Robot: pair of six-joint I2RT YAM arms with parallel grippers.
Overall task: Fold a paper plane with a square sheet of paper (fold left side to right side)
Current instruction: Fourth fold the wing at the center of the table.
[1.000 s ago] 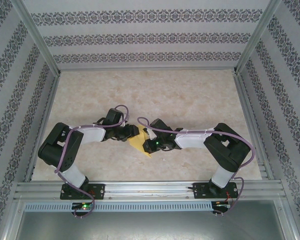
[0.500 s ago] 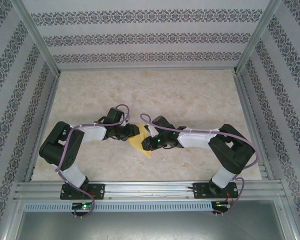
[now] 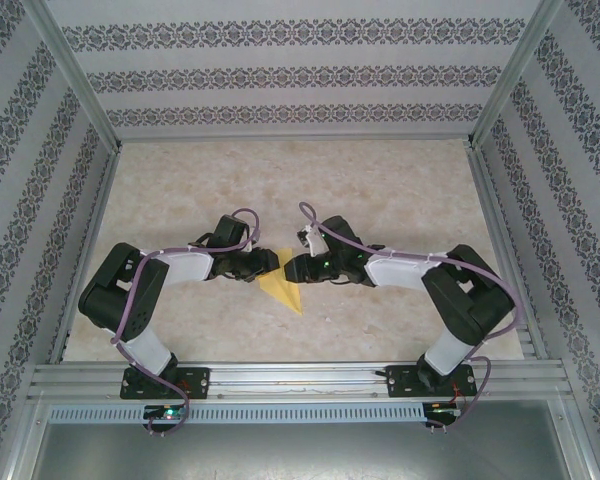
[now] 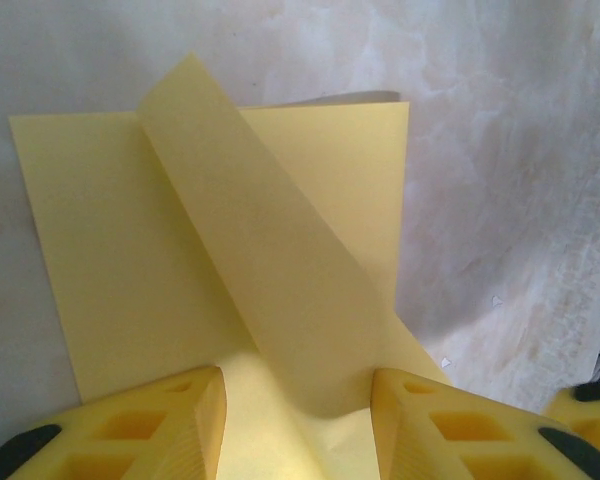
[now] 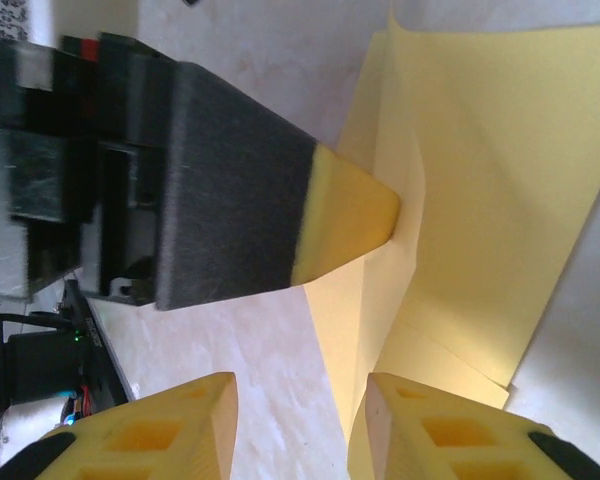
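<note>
The square sheet of paper [image 3: 281,291] is yellow and partly folded, and it lies on the table between the two arms. In the left wrist view a long diagonal flap [image 4: 270,260] rises off the flat sheet [image 4: 110,260]. This flap runs down between the fingers of my left gripper [image 4: 298,388], which stands open. In the right wrist view a left fingertip [image 5: 350,215] touches the paper's [image 5: 500,170] folded edge. My right gripper [image 5: 300,420] is open over bare table, with one finger [image 5: 430,420] beside that edge. From above, the left gripper [image 3: 269,262] and right gripper [image 3: 289,268] nearly meet.
The marble-patterned tabletop [image 3: 380,190] is ringed by patterned walls [image 3: 300,75]. An aluminium rail [image 3: 300,378] carries both arm bases along the near edge. Metal frame posts [image 3: 75,80] stand at the sides. Purple cables loop over both wrists.
My right gripper has opened and let go of the paper. It has drawn away from the near edge to level with the left gripper. The left arm has stayed put.
</note>
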